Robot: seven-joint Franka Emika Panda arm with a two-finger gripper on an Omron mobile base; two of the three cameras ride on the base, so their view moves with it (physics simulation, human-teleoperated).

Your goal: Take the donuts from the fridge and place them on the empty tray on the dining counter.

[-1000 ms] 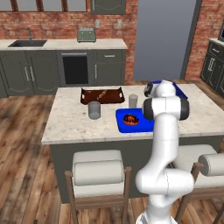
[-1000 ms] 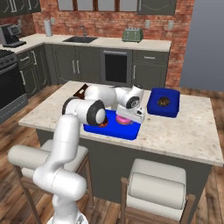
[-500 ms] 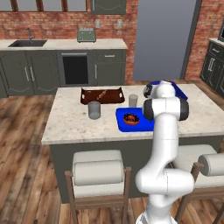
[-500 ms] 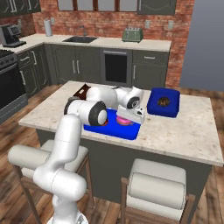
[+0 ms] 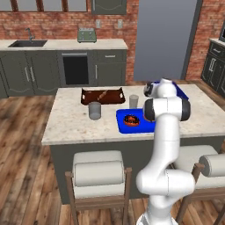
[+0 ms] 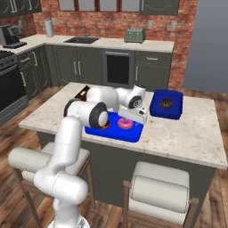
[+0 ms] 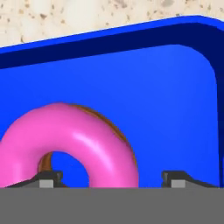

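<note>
On the dining counter [image 5: 74,121] lies the bright blue tray [image 5: 123,125]. A chocolate donut [image 5: 131,119] rests in it. The pink donut [image 7: 74,140] lies flat on the tray floor [image 7: 153,96] near a rounded corner. My gripper [image 7: 111,179] hangs just over it, open, jaws set wide, with a clear gap between the donut and the right fingertip [image 7: 177,177]. From the right base view the gripper [image 6: 128,120] is right above the pink donut [image 6: 124,124] on the tray [image 6: 133,133]. My own arm hides the hand in the left base view.
A darker blue tray [image 6: 166,104] holding something brown sits just beyond the hand. A dark brown tray [image 5: 102,96] and two grey cups [image 5: 94,110] [image 5: 133,101] stand on the counter. Stools [image 5: 99,171] line the near edge. The tall grey fridge [image 5: 167,39] is at the back wall.
The jaws have spread apart and let go of the pink donut, which has come down onto the blue tray. The arm has hardly shifted.
</note>
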